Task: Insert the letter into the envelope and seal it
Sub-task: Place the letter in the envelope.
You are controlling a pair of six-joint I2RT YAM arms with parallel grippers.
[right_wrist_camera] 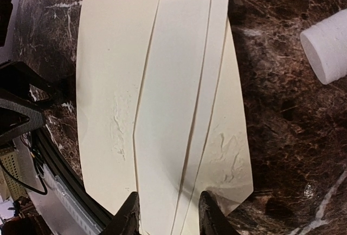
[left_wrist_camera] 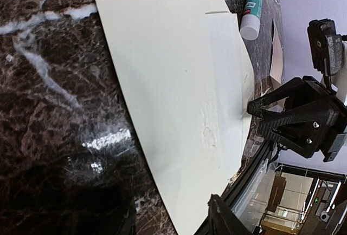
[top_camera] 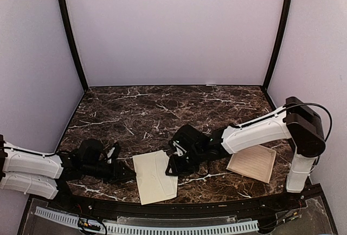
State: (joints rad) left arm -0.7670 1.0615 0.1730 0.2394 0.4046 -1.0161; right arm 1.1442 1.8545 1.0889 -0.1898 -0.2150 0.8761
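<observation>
Envelope point(top_camera: 154, 178) lies flat near the front of the table point(top_camera: 135, 110), between both grippers. Right gripper point(right_wrist_camera: 169, 219) straddles its overlapping folded layers, jaws apart and holding nothing; left gripper point(top_camera: 126, 171) sits at the opposite edge (gripping or not, can't tell). Judged tuck-in or flap stage, not yet sealed; the next move calls for one side pinned, then the glue stick point(right_wrist_camera: 325, 45).

White arm links point(top_camera: 255, 131), black joints point(top_camera: 303, 126), thin black cable point(top_camera: 329, 124), black angular fingers point(right_wrist_camera: 128, 219), small screws point(left_wrist_camera: 316, 124)
</observation>
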